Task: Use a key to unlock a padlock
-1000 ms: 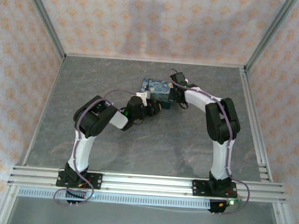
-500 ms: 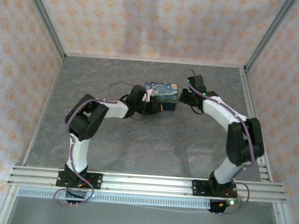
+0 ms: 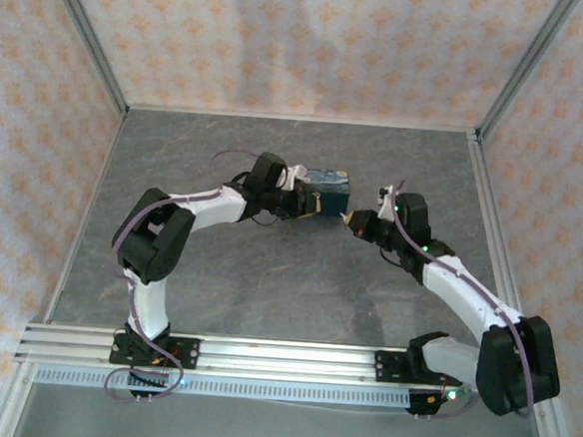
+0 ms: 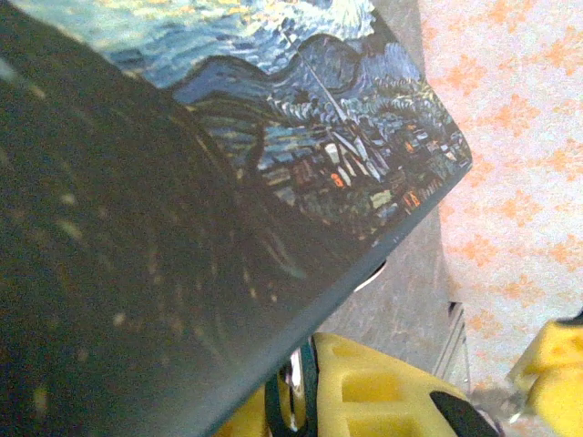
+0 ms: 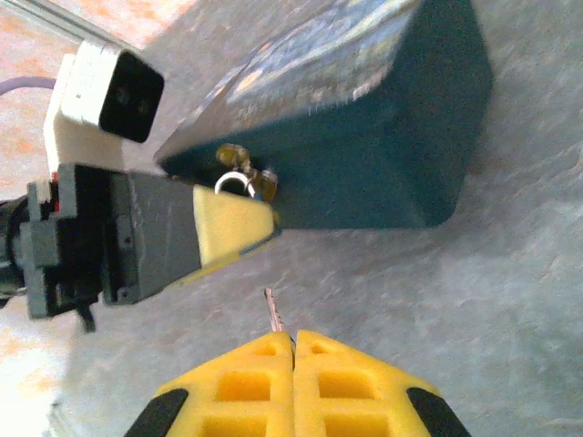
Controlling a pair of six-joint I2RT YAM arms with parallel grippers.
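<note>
Nearest me, my right claw (image 5: 293, 350) is pinched fully closed on the key (image 5: 272, 311), whose thin blade pokes out past the yellow tips. Ahead of it lies a bare strip of desk (image 5: 510, 291), free room up to the lower edge of the box (image 5: 392, 137). Across that gap the left claw (image 3: 312, 206) is nipped nearly closed, seemingly on the padlock (image 5: 239, 178), though the view there is tight. The padlock sits against the box's side, just under the lid edge. The box stands well apart from the walls (image 3: 39, 111).
</note>
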